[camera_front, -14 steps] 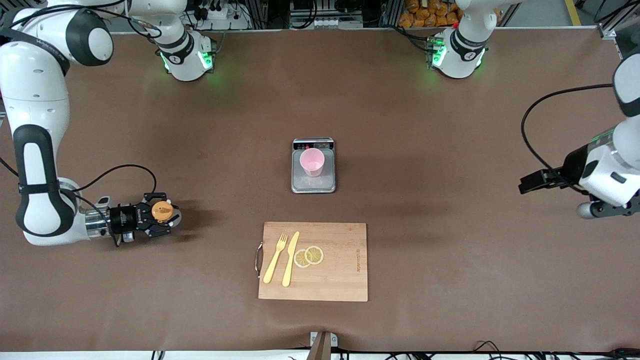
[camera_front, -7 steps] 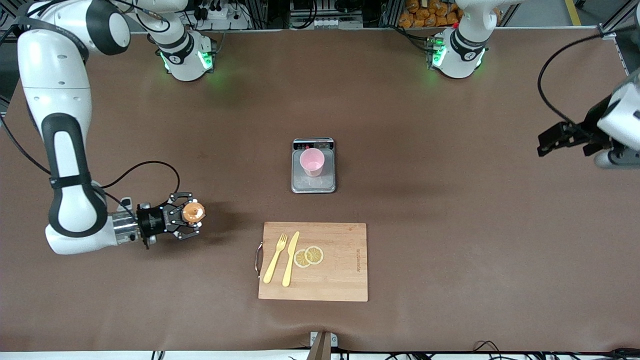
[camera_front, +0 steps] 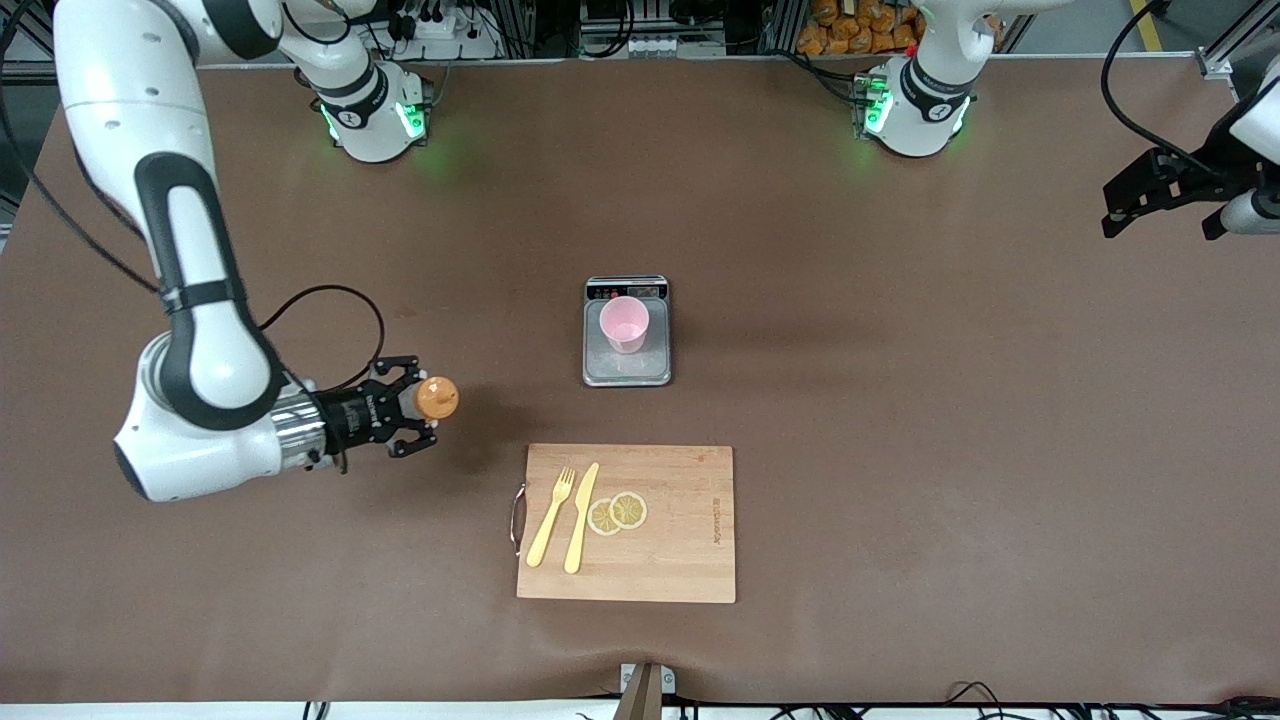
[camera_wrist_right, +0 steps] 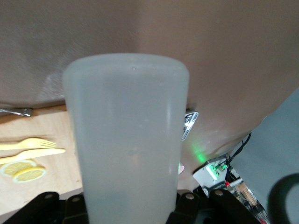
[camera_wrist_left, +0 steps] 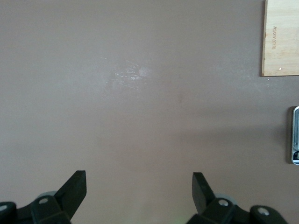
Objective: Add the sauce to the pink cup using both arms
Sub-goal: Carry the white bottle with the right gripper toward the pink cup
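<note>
The pink cup point(camera_front: 624, 323) stands upright on a small steel scale point(camera_front: 627, 372) in the middle of the table. My right gripper point(camera_front: 415, 405) is shut on the sauce bottle point(camera_front: 436, 397) and holds it above the table, between the right arm's end and the scale. The orange cap points toward the scale. In the right wrist view the frosted white body point(camera_wrist_right: 126, 140) fills the middle between the fingers. My left gripper point(camera_front: 1150, 190) is up in the air over the left arm's end of the table. It is open and empty point(camera_wrist_left: 138, 186) above bare table.
A wooden cutting board point(camera_front: 680, 560) lies nearer to the front camera than the scale, with a yellow fork point(camera_front: 551, 503), a yellow knife point(camera_front: 581, 517) and two lemon slices point(camera_front: 618, 512) on it. The board point(camera_wrist_left: 282, 37) and the scale's edge point(camera_wrist_left: 295, 135) show in the left wrist view.
My right arm has carried the sauce bottle toward the scale and tipped its cap that way. My left arm has moved up and back toward its end of the table.
</note>
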Controlling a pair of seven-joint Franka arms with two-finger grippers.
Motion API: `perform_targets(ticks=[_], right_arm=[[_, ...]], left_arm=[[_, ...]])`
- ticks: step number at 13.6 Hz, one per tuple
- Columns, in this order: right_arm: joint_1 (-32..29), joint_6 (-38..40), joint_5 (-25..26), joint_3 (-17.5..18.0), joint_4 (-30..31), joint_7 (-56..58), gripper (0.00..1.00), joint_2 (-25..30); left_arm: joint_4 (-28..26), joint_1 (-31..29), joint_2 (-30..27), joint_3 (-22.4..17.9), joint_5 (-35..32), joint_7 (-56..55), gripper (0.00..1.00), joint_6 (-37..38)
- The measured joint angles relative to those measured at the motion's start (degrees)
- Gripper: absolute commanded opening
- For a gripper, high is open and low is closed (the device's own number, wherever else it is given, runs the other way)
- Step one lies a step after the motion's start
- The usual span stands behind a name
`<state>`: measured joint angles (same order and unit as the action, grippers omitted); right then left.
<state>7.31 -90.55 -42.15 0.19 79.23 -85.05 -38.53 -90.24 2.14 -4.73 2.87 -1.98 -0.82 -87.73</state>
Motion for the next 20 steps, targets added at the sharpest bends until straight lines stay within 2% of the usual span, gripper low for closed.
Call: perform_targets(ticks=[3, 6, 8, 10, 20], right_arm=[[5.5, -1.1, 5.3, 0.0, 0.3, -7.4, 0.01, 2.3], [8.4, -1.0, 7.7, 0.0, 1.8, -9.0, 0.01, 3.7], [10.3, -1.0, 11.4, 0.0, 3.3, -10.9, 0.01, 4.6], [13.0, -1.0, 15.2, 0.0, 4.2, -14.3, 0.01, 5.0], [20.6, -1.0, 26.9, 0.0, 5.1, -26.4, 0.01, 5.1]], left_arm=[[0.2, 0.4, 0.0, -0.2, 1.4, -0.1, 1.0, 0.1], [1.1, 0.7, 0.0, -1.8, 2.3, -0.1, 1.0, 1.4], [2.0, 1.4, 0.0, -2.6, 2.3, -0.1, 1.0, 2.1], [2.2, 1.7, 0.0, -2.6, 2.3, -0.1, 1.0, 2.3], [2.1, 3.7, 1.2, -1.8, 2.5, -0.1, 1.0, 2.4]])
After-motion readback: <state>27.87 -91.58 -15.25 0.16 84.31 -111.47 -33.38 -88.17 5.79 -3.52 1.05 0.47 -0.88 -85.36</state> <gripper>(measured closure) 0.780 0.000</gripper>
